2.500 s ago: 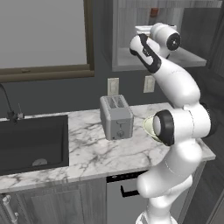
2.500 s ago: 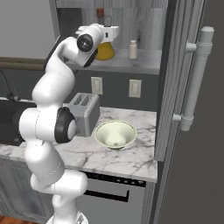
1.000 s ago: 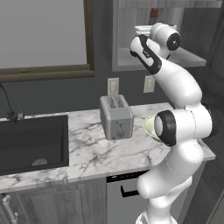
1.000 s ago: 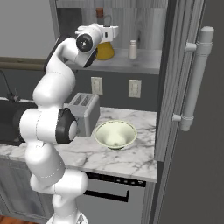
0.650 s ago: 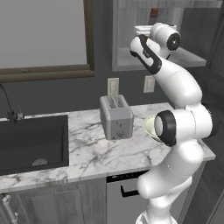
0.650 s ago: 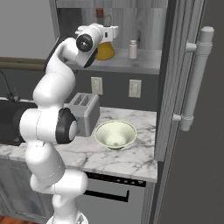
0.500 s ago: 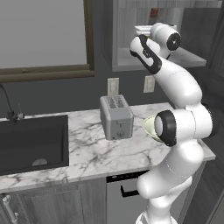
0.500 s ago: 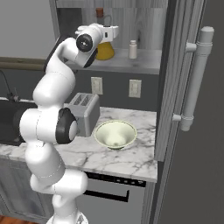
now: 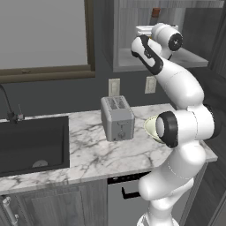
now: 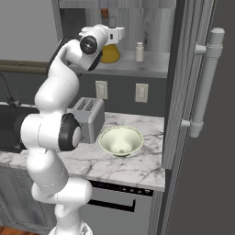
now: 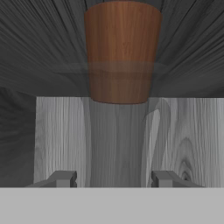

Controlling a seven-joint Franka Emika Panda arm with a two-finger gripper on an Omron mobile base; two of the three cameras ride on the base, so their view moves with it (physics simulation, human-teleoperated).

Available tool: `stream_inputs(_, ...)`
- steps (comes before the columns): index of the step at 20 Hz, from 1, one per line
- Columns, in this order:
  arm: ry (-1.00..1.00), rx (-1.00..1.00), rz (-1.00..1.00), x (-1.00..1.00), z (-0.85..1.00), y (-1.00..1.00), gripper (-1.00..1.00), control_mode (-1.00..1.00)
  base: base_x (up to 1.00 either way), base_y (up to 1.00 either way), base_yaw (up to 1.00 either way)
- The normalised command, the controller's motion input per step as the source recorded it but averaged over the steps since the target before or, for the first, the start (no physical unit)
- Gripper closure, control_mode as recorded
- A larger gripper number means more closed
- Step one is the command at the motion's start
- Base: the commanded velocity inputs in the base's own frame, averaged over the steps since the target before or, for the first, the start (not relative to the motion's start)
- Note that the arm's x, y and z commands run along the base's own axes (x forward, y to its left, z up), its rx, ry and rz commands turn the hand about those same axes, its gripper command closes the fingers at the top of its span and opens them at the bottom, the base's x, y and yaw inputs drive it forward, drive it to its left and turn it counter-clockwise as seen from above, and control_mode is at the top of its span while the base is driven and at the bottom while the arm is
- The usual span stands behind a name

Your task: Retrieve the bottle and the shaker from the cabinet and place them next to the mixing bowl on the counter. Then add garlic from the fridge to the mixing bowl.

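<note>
While parked on the cabinet [image 10: 151, 64] shelf, bottle [image 10: 110, 51] looks pretty: amber-yellow cone, clear thin neck, reddish-brown stopper [image 11: 122, 52] at 12 o'clock. Tool [image 11: 113, 178] open round that neck, fingers [image 11: 63, 178] on either side of the glass. Shaker [image 10: 139, 52] at bottle's 3 o'clock.

Flat, even, shadowless rendered light

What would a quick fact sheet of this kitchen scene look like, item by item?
bottle: on the cabinet shelf, amber liquid, brown stopper
gripper: up at the bottle, its jaws on either side of the glass neck; contact cannot be told
shaker: upright on the same shelf, apart from the bottle
mixing bowl: on the counter, beside the toaster
fridge: door shut
</note>
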Motion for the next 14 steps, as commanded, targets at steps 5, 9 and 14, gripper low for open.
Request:
stream_inputs(5,0.00,0.00,0.00,0.00,0.00,0.00,1.00,-1.00,0.00,0.00,0.00)
stream_inputs(9,0.00,0.00,0.00,0.00,0.00,0.00,1.00,-1.00,0.00,0.00,0.00)
stream_inputs(14,0.00,0.00,0.00,0.00,0.00,0.00,1.00,-1.00,0.00,0.00,0.00)
